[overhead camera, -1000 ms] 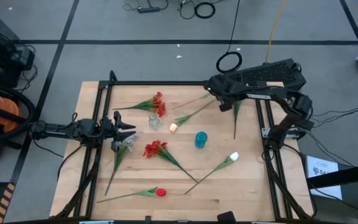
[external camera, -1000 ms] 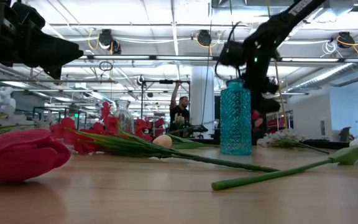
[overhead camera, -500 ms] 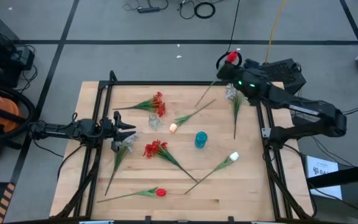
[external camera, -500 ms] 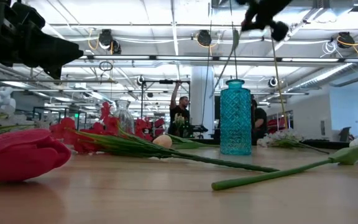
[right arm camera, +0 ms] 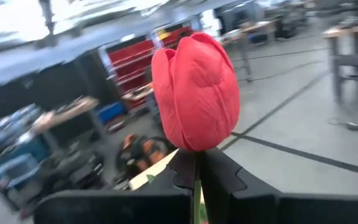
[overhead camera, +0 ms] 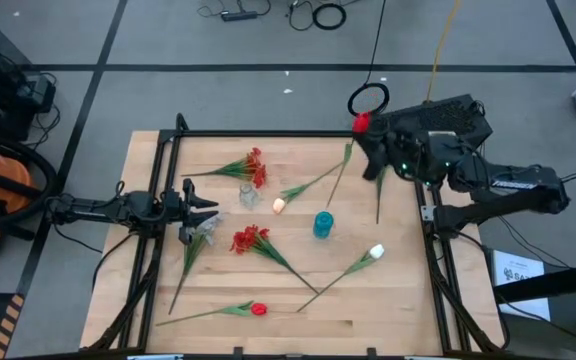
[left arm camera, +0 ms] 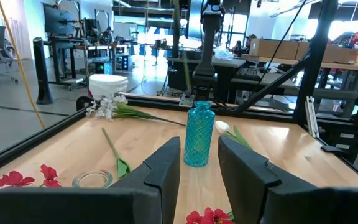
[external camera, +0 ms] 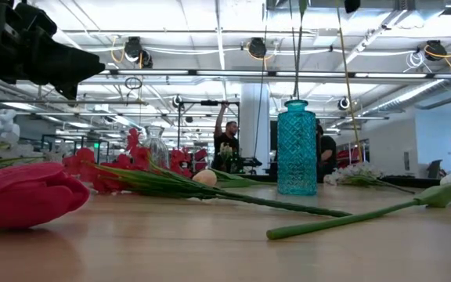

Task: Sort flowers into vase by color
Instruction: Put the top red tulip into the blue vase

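Note:
My right gripper (overhead camera: 373, 138) is raised over the table's far right part, shut on a red tulip (overhead camera: 362, 123) whose green stem (overhead camera: 340, 175) runs toward the blue vase (overhead camera: 323, 224). In the low view this stem (external camera: 296, 55) hangs above the blue vase (external camera: 297, 149). A clear vase (overhead camera: 248, 195) stands left of it. Red clusters (overhead camera: 253, 165) (overhead camera: 250, 238), another red tulip (overhead camera: 258, 309), a cream bud (overhead camera: 278, 205), a white bud (overhead camera: 375, 252) and pale sprays (overhead camera: 203, 232) lie flat on the table. My left gripper (overhead camera: 203, 208) waits open at the table's left. My right gripper pinches the tulip's stem (right arm camera: 196, 186) between its two fingers, right below the red bud (right arm camera: 196, 93), which stands just past the fingertips. The flower is lifted clear of the table. Its stem hangs down almost upright, its lower end over the blue vase's mouth in the low view.
A black frame (overhead camera: 268, 134) runs along the table's far edge and sides. The pale spray (left arm camera: 110, 107) by the far right rail lies partly under my right arm. The cream bud's stem with a leaf (left arm camera: 114, 152) lies near the clear vase (left arm camera: 95, 180). A person stands far behind the table (external camera: 227, 141).
My right gripper has risen from the table's far side with the red tulip and then moved toward the blue vase. The tulip has gone from lying flat to lifted clear, its stem swinging to hang nearly upright above the vase.

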Robot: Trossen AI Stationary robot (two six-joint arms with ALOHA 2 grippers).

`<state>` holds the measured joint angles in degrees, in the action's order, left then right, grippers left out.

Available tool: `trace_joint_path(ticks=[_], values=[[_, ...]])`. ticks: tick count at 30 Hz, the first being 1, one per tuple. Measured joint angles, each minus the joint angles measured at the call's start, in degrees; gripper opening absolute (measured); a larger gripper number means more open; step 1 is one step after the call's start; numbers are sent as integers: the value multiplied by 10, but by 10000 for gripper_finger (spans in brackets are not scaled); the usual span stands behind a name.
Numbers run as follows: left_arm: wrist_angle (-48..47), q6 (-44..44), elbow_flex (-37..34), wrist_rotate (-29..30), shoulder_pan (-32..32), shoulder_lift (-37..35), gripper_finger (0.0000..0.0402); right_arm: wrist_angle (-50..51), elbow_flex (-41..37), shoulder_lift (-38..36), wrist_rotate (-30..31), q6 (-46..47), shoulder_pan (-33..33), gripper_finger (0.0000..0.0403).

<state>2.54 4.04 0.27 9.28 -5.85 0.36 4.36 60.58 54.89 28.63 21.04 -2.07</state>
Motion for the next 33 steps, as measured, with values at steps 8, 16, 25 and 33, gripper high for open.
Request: trace_joint_path(ticks=[8,16,25,33], values=[[0,0,0,0,0,0,116,-16,0,0,-9,-48,55,4],[0,0,0,0,0,0,116,-29,0,-1,-20,-99,96,4],[0,0,0,0,0,0,116,-28,0,9,-20,-128,118,4],[0,0,0,0,0,0,116,-28,0,22,-20,-132,124,4]])
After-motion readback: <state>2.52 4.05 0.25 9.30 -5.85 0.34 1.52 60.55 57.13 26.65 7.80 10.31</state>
